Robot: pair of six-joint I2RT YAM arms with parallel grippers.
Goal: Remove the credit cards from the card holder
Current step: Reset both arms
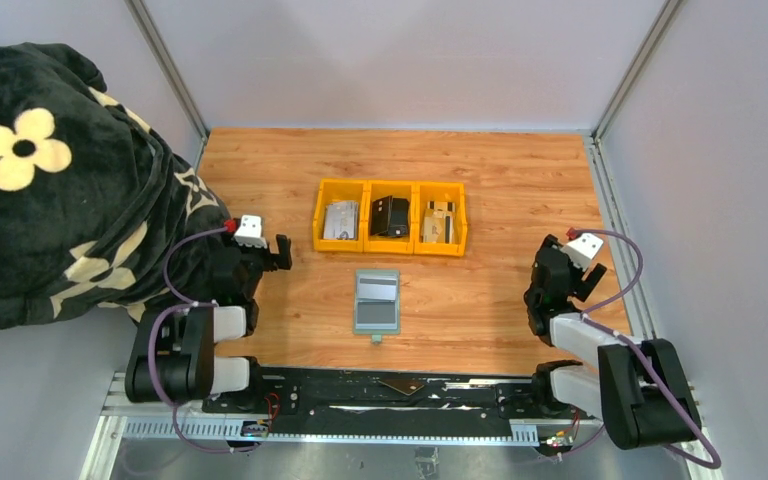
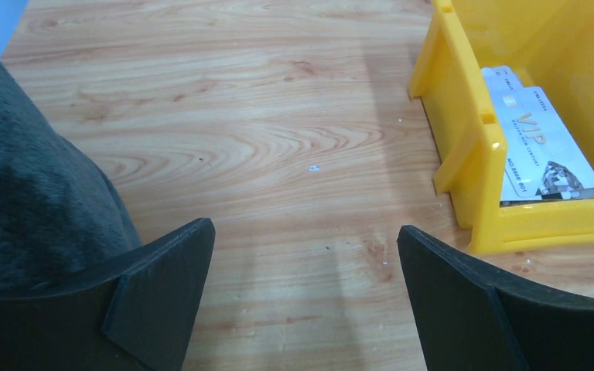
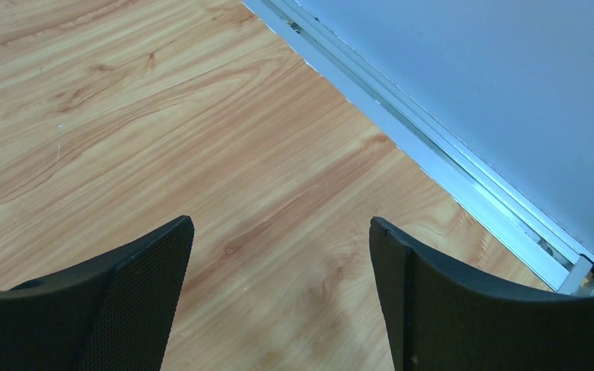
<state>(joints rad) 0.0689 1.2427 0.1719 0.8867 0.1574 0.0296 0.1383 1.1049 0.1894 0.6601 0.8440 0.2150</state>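
Nearest me, the left gripper [image 2: 303, 229] hangs with its jaws spread wide and nothing between them, over bare wood on the left of the table [image 1: 480, 300], a dark fleecy blanket [image 1: 50, 190] with pale flowers bunched beside it. The right gripper [image 3: 280, 222] is just as wide and just as empty, over at the right side and angled toward the metal rail [image 3: 433, 154] along the table's edge. Between the two arms, well apart from either, the card holder [image 1: 377, 300] lies opened flat, its snap tab toward the near edge. Its far half looks paler than the near half, but I cannot tell from here whether a card sits in a pocket. Just beyond it is a yellow tray [image 1: 390, 249] of three compartments: a silver-grey card [image 1: 341, 220] in the left one, a black card [image 1: 390, 216] in the middle and a tan card [image 1: 439, 222] on the right. So I cannot say whether the emptying has begun. If a card is in there, what it calls for next is taking the card out; one gripper would need to pin the holder while the other slides the card out. The left wrist view shows "VIP" printed large on the silver-grey card; the smaller lines are too fine to read with confidence.
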